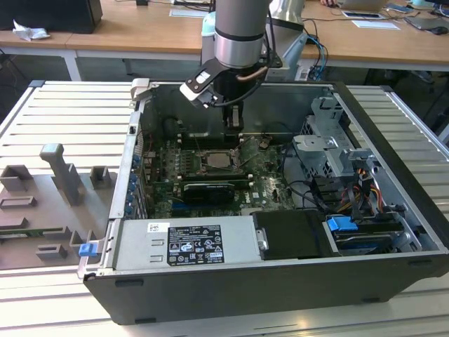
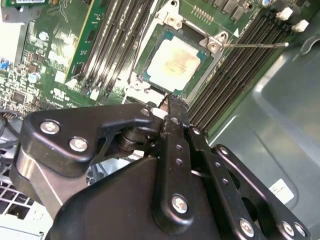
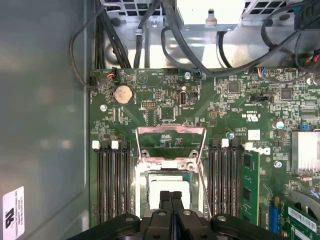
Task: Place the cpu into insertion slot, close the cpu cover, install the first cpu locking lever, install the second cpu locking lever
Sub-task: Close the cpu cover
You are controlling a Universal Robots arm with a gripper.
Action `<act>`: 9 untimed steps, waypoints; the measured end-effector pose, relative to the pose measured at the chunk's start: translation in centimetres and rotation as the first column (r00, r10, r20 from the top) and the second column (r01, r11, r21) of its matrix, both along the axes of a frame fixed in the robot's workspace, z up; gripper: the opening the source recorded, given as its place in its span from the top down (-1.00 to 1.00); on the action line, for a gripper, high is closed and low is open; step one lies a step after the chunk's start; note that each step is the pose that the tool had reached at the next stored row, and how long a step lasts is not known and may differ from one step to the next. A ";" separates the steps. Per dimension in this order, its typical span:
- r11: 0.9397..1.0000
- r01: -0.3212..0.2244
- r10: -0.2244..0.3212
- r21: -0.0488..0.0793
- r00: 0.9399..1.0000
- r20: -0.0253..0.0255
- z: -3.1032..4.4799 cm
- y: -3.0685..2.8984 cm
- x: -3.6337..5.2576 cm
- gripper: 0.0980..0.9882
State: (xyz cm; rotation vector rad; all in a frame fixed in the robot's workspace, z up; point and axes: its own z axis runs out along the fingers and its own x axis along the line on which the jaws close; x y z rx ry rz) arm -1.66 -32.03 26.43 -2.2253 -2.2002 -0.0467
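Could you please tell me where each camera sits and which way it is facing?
Exterior view: outside the computer case, looking down into it; the arm and gripper show.
First wrist view: on the wrist, facing down onto the motherboard; shut jaws show.
Second wrist view: on the wrist, slanting past the gripper toward the cpu.
Shared: both wrist views show the cpu and gripper.

Pale silvery-beige cpu [image 2: 176, 62] with a dark green edge. Green board [image 3: 165, 100], dotted with small black chips [image 3: 233, 86]. Black memory slots [image 3: 112, 175] in parallel stripes, white clips [image 3: 95, 145] at the ends. Silvery cover [image 3: 170, 130]. Matt black pincer [image 2: 167, 102], silver screws [image 2: 50, 126]. Silver round battery [image 3: 122, 93]. Dark grey case [image 1: 280, 288]; blue tab [image 1: 342, 226]; black cables [image 3: 101, 35]. Black-and-white label [image 1: 193, 246] on a grey box [image 1: 140, 253]. Pale grey ribbed worktop [image 1: 63, 105].
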 end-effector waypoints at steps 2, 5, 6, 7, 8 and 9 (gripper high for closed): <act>1.000 0.000 0.000 0.000 1.000 0.000 0.43 0.00 0.00 0.98; 1.000 0.000 0.000 0.000 1.000 0.000 0.77 0.00 0.03 0.98; 1.000 0.000 0.000 0.000 1.000 0.000 0.77 0.00 0.12 0.98; 1.000 0.000 0.000 0.000 1.000 0.000 0.78 0.00 0.24 0.98; 1.000 0.000 0.000 0.000 1.000 0.000 0.78 0.00 0.44 0.98; 1.000 0.000 0.000 0.000 1.000 0.000 0.78 0.00 0.71 0.98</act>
